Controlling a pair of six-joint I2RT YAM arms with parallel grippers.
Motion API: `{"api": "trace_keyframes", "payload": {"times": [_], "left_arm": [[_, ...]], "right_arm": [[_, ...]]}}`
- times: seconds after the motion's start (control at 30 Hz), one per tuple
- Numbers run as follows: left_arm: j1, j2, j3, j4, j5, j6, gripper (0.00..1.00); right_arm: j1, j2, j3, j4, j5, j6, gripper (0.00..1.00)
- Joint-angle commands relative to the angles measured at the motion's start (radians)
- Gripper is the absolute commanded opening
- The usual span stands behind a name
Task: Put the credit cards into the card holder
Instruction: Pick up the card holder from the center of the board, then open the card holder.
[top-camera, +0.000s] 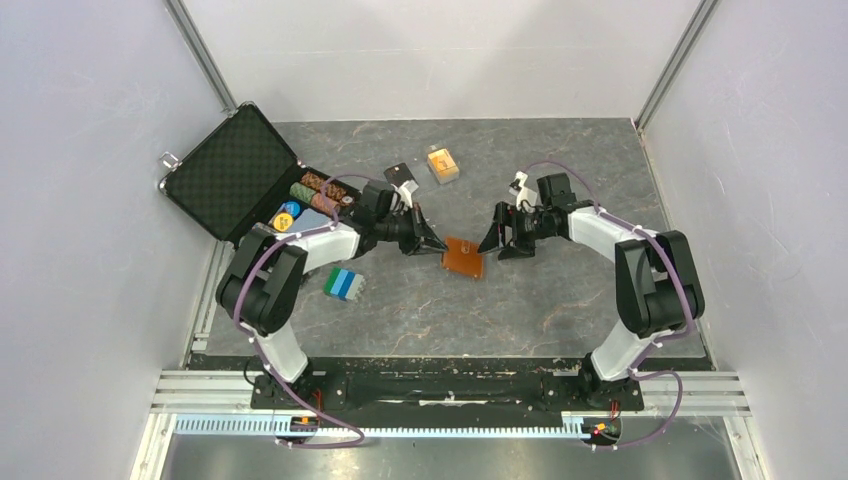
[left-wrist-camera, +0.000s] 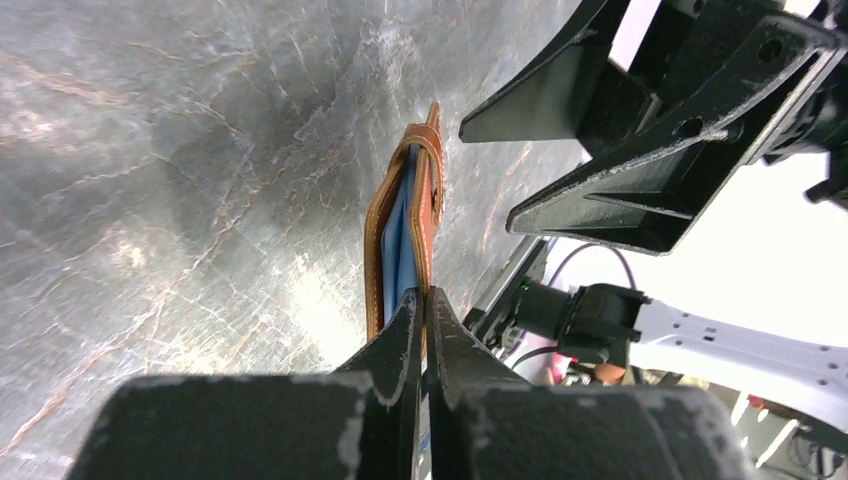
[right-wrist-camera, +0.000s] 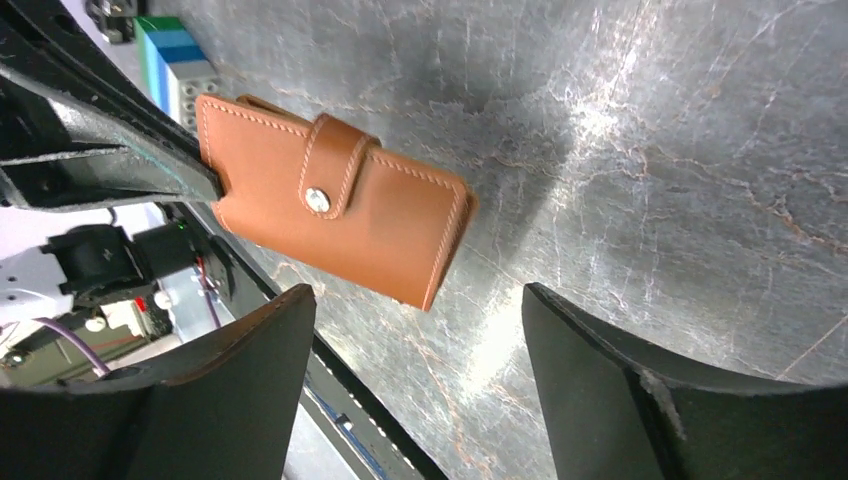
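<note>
Pinching card holder (right-wrist-camera: 380, 225) edge, left fingers (left-wrist-camera: 398, 345) closed

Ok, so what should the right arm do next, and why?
Probably bring the open right gripper in onto the snap tab to pull it free: the left gripper is shut on the card holder's edge, its tab looks fastened, and the right jaws face it empty.

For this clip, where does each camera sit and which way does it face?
Top external: above and behind the robot, looking down at the table; both arms show.
Left wrist: looks along the shut left pincer at the card holder, edge-on.
Right wrist: looks through the open right pincer at the card holder's snap side.
Shared: all three show the card holder.
</note>
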Motion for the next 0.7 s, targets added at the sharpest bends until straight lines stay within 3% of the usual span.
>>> {"api": "trace_keyframes", "payload": {"times": [0.0,0.27,0.4,0.5,0.57,0.67], "left_arm": [[0.038,-0.085,-0.043,0.187,0.001,-0.138,0.02],[0.091,-0.184,-0.149,0.526,0.002,-0.345,0.02],[0.093,-0.217,-0.163,0.625,-0.006,-0.399,0.02],[0.093,-0.226,-0.164,0.670,0.004,-0.422,0.02],[0.094,-0.223,-0.164,0.691,0.019,-0.431,0.02],[0.094,-0.214,-0.167,0.709,0.036,-0.444,0.02]], "right_arm": [[-0.023,-0.062,-0.041,0.168,-0.064,0.104,0.81],[-0.031,-0.135,-0.134,0.546,-0.208,0.397,0.85],[-0.023,-0.156,-0.156,0.657,-0.236,0.497,0.85],[-0.002,-0.167,-0.200,0.855,-0.263,0.652,0.84],[0.012,-0.167,-0.242,1.047,-0.269,0.790,0.81],[0.031,-0.149,-0.264,1.250,-0.271,0.935,0.67]]}}
